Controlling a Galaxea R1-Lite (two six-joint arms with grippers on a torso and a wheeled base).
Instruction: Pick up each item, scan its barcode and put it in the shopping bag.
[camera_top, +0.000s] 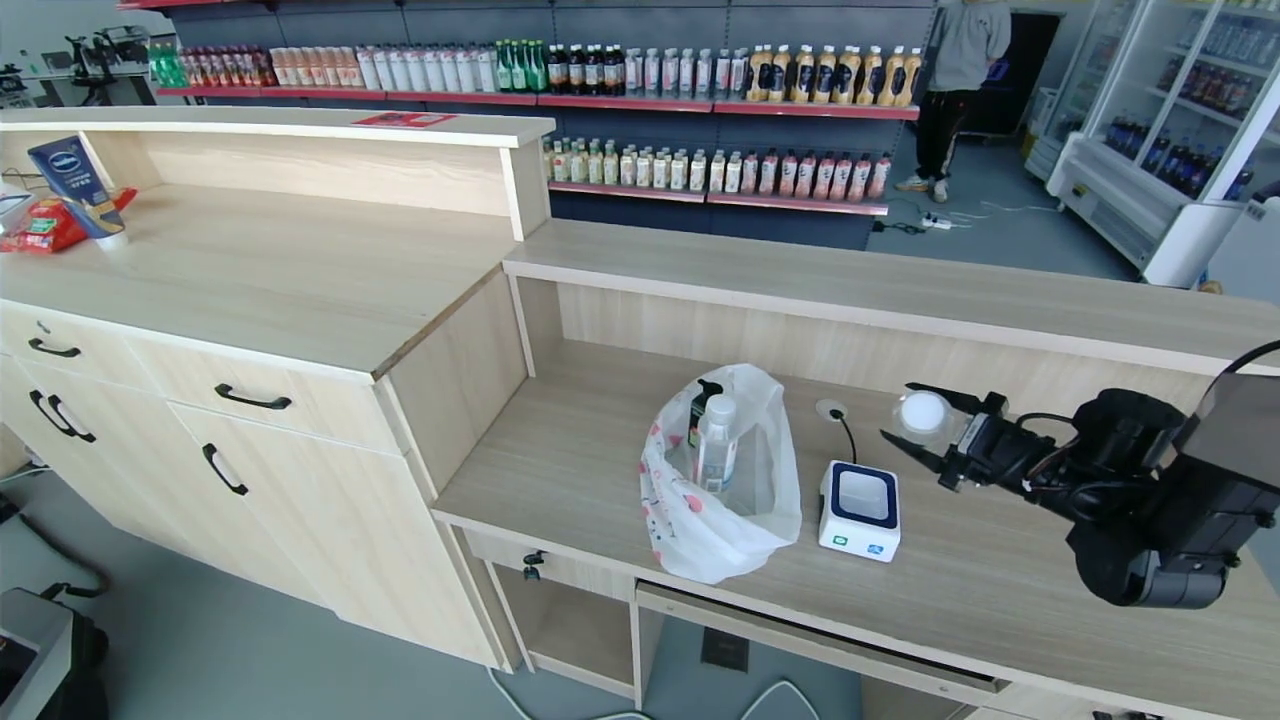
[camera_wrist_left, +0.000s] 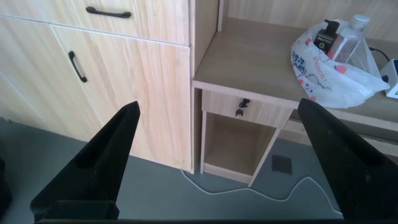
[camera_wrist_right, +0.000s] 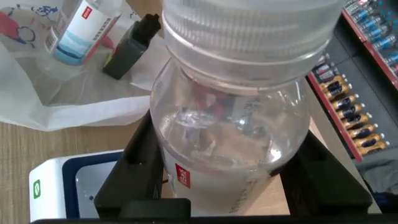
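My right gripper (camera_top: 915, 420) (camera_wrist_right: 230, 180) is shut on a clear bottle (camera_top: 922, 412) (camera_wrist_right: 230, 118) with a white cap, held upright just above the low counter. The bottle hangs a little right of and behind the white barcode scanner (camera_top: 860, 508) (camera_wrist_right: 62, 183). Left of the scanner stands the white shopping bag (camera_top: 720, 510) (camera_wrist_left: 329, 71) (camera_wrist_right: 37, 93), holding a clear bottle (camera_top: 716, 440) (camera_wrist_left: 356, 31) (camera_wrist_right: 81, 28) and a dark black-capped item (camera_top: 703, 400) (camera_wrist_left: 324, 38) (camera_wrist_right: 127, 50). My left gripper (camera_wrist_left: 214, 168) is open, out in front of the counters, well left of the bag.
A cable runs from a grommet (camera_top: 831, 410) to the scanner. The low counter (camera_top: 580, 450) has a raised ledge (camera_top: 900, 290) behind it and a taller counter (camera_top: 280, 270) with drawers on its left. Free room lies left of the bag.
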